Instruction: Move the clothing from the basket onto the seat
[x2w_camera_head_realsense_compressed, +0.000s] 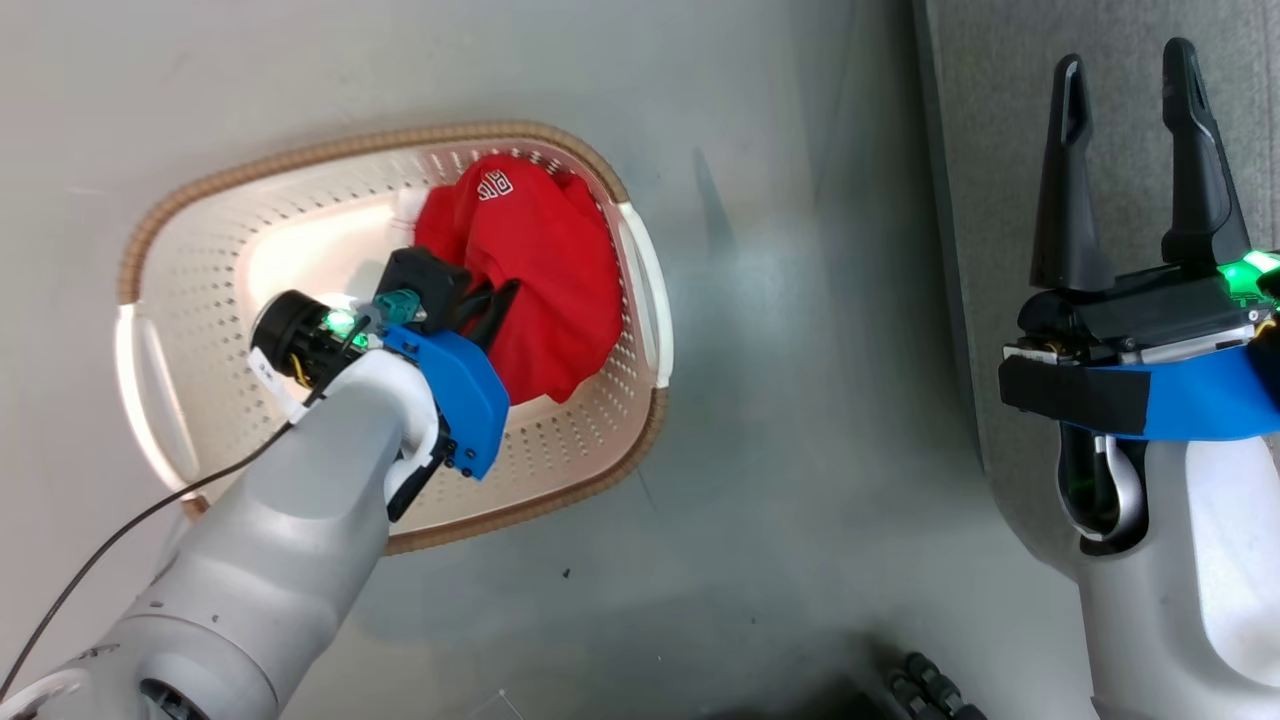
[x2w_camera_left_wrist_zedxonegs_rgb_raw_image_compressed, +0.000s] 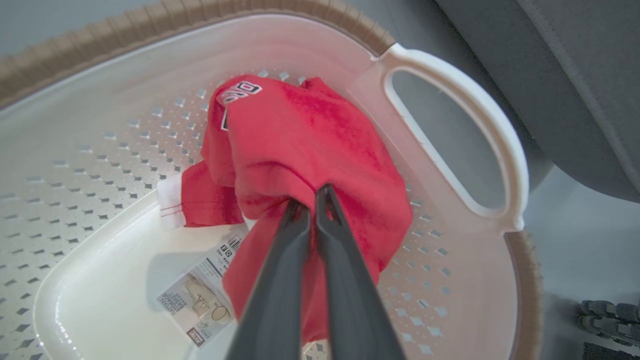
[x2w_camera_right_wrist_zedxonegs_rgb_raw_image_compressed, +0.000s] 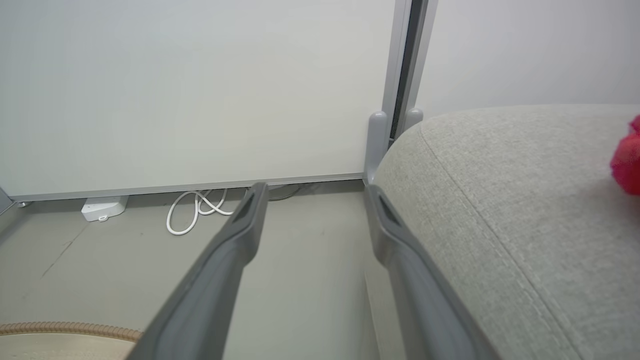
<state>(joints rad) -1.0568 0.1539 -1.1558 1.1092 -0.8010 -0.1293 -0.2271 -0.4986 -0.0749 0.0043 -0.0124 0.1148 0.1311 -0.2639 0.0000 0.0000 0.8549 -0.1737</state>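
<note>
On my left, the basket (x2w_camera_head_realsense_compressed: 150, 240) sits on the floor (x2w_camera_head_realsense_compressed: 780, 450) with its right handle (x2w_camera_head_realsense_compressed: 650, 290) toward the seat. My left gripper (x2w_camera_head_realsense_compressed: 490, 300) reaches down into it. In the left wrist camera its two fingers are clenched tight on a fold of the red garment (x2w_camera_head_realsense_compressed: 540, 250).

The garment is bunched in the basket's right end, against the perforated wall by that handle. Its white lettering is turned up toward the far rim, and a white striped cuff (x2w_camera_left_wrist_zedxonegs_rgb_raw_image_compressed: 170, 202) trails onto the basket's bottom. A paper label (x2w_camera_left_wrist_zedxonegs_rgb_raw_image_compressed: 200, 295) lies on the bottom, partly under the cloth.

Farther right, my right gripper (x2w_camera_head_realsense_compressed: 1125, 90) hovers at the left edge of the seat (x2w_camera_head_realsense_compressed: 1000, 150), fingers spread apart and holding nothing. In the right wrist camera a patch of red (x2w_camera_right_wrist_zedxonegs_rgb_raw_image_compressed: 627, 155) rests on top of the seat at the frame's right edge. I cannot tell more of it than its colour.
</note>
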